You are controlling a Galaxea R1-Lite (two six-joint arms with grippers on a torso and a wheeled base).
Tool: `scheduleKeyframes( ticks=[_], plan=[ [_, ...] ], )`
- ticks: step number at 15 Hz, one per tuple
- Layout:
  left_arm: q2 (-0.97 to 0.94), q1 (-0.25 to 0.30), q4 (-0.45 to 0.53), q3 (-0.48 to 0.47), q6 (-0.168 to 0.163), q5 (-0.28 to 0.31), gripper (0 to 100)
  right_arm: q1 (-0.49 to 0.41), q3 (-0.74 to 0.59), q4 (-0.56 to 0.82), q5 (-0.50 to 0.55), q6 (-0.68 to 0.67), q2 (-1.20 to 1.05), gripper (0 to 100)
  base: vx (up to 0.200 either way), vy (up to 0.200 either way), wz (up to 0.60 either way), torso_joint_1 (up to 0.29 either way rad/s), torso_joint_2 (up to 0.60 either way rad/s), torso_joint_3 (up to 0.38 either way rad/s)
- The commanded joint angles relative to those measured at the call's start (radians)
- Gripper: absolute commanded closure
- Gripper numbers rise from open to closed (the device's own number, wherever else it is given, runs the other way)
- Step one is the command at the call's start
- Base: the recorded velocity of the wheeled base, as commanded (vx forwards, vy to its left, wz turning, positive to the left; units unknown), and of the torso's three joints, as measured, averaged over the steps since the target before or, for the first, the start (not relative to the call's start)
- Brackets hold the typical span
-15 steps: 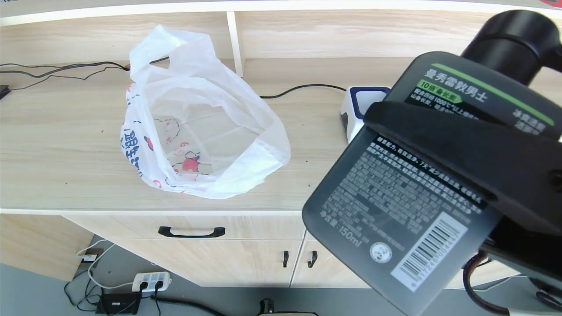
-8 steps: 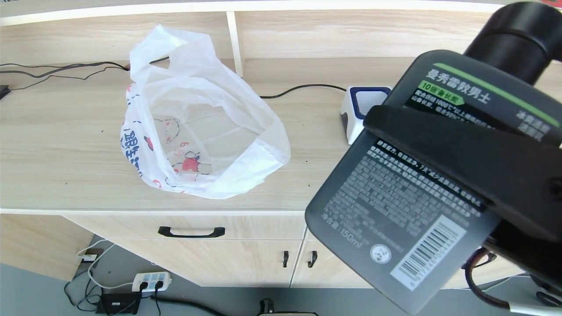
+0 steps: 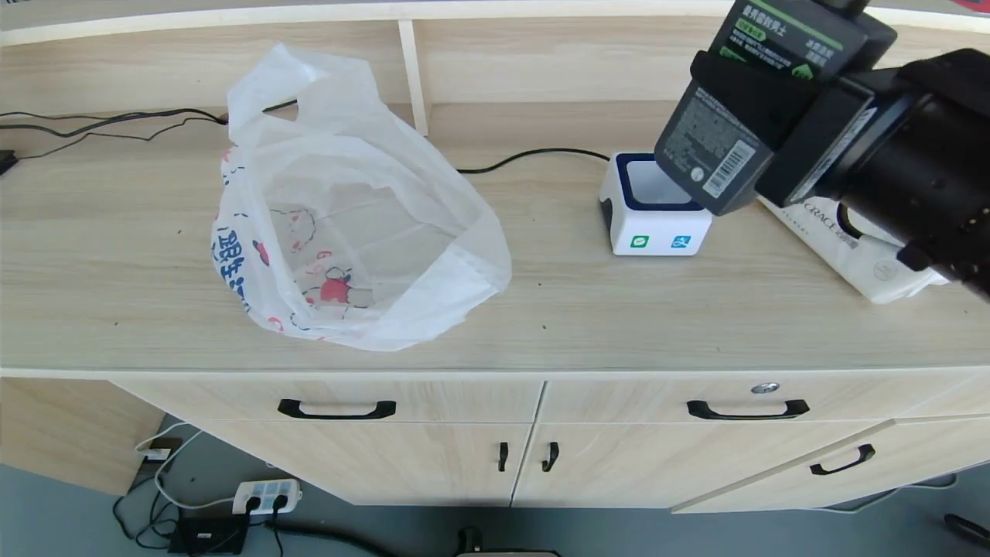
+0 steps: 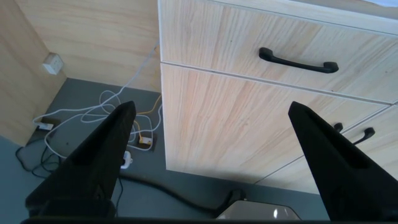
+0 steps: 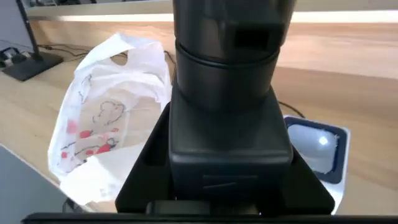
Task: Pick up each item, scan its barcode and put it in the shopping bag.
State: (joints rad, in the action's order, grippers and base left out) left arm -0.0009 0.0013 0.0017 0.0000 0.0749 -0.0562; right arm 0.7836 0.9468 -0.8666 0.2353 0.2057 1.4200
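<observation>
The right gripper is closed on the bottle, which hangs tilted just above the scanner. The left gripper is wide open and empty, low in front of the drawers. The barcode seems to face away from the scanner window, so I think the wrist should turn that side down over the window and hold it steady there, without touching the rim.
</observation>
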Motion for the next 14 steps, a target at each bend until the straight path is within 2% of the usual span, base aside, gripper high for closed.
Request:
scheduleKeyframes(
  ticks=[1,3,5,8,10,14],
  plan=[
    [0.001,0.000,0.000,0.000,0.000,-0.001,0,-0.047,0.122,-0.037,-0.062,0.139,0.146,100,0.000,0.000,0.00,0.000,0.00,0.000],
    [0.001,0.000,0.000,0.000,0.000,-0.001,0,-0.168,0.119,-0.100,-0.261,0.373,0.175,100,0.000,0.000,0.00,0.000,0.00,0.000],
    [0.001,0.000,0.000,0.000,0.000,-0.001,0,-0.267,0.119,-0.103,-0.450,0.578,0.203,100,0.000,0.000,0.00,0.000,0.00,0.000],
    [0.001,0.000,0.000,0.000,0.000,-0.001,0,-0.363,0.173,-0.104,-0.577,0.659,0.295,100,0.000,0.000,0.00,0.000,0.00,0.000],
    [0.001,0.000,0.000,0.000,0.000,-0.001,0,-0.438,0.219,-0.154,-0.671,0.666,0.367,100,0.000,0.000,0.00,0.000,0.00,0.000],
    [0.001,0.000,0.000,0.000,0.000,-0.001,0,-0.537,0.432,-0.164,-0.797,0.629,0.488,100,0.000,0.000,0.00,0.000,0.00,0.000]
  ],
)
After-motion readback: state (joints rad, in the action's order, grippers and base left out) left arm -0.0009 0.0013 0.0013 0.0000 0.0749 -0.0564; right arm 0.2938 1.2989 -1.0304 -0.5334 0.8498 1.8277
